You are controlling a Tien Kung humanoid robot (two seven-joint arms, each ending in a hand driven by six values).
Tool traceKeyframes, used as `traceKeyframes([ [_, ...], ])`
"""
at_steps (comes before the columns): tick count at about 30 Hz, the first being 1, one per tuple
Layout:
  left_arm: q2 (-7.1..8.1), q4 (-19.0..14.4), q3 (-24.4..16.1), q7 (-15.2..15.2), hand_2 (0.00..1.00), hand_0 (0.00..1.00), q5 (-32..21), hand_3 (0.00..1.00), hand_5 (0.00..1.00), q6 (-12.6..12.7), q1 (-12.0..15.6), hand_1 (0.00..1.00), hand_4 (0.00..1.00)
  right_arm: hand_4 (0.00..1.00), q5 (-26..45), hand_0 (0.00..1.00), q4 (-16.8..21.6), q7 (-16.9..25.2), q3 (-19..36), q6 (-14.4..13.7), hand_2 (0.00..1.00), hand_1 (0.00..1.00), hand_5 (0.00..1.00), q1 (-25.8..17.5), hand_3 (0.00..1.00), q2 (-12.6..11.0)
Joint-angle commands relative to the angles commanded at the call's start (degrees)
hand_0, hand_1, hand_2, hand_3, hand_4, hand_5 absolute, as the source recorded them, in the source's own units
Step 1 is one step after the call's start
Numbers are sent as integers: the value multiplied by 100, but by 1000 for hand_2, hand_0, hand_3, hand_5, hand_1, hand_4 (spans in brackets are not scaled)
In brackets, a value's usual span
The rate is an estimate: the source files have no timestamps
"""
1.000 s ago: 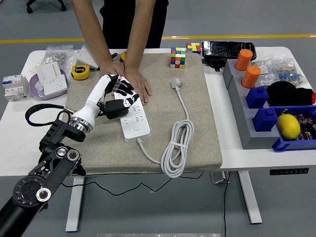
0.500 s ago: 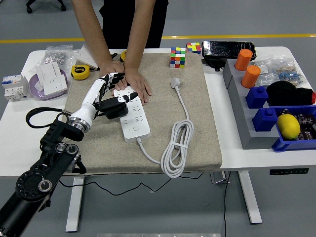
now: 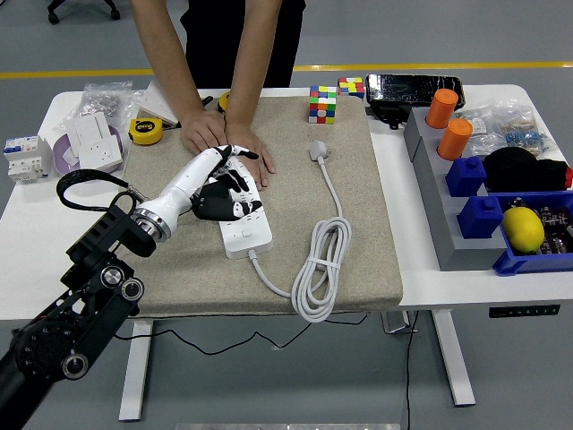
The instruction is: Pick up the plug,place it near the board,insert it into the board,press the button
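Now left robot hand grips black plug over white board, touching its sockets.

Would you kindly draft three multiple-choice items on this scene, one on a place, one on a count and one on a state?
1. Where does the power strip lie?
A. on the beige mat
B. in a blue bin
C. on the floor

2. How many orange cups stand at the right?
A. one
B. two
C. four

3. What is the white cable like?
A. cut
B. stretched straight
C. coiled in loops

Answers: 1 A, the strip rests on the mat under the left hand; 2 B, two cups stand side by side; 3 C, the cable loops near the mat's front.
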Motion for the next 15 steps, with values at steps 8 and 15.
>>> traceKeyframes([
  [8, 40, 233, 314, 367, 156, 175, 848, 687, 2, -367, 11, 38, 505, 998, -36, 819, 0, -10, 14, 4, 741, 745, 798, -23, 757, -5],
  [15, 74, 291, 394, 481, 154, 173, 1080, 708, 2, -565, 60, 33, 501, 998, -40, 819, 0, -8, 5, 7, 740, 745, 798, -30, 757, -5],
])
